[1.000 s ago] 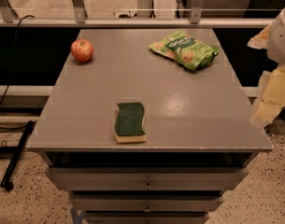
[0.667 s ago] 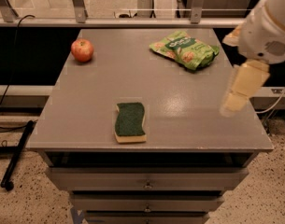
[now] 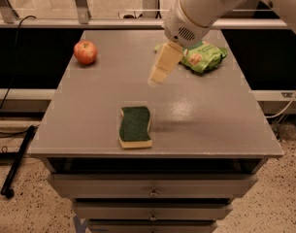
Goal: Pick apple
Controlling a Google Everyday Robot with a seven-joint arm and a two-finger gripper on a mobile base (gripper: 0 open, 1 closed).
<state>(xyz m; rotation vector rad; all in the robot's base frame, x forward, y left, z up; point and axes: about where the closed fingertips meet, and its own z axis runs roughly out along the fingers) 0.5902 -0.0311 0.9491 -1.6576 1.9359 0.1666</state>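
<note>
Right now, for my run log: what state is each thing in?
Apple: resting on the table, far left, not gripped.
Sponge: lying flat, green side up, near the front edge.
Bag: lying at the far right, partly behind the arm.
Claw: hovers over the table's middle, apart from the apple.
Drawers: shut.

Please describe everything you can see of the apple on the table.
The apple is small, round and red with yellow-orange patches and a stem dimple on top. It sits upright near the far left corner of the grey table, touching only the tabletop. The gripper hangs over the table's middle, apart from it.
</note>
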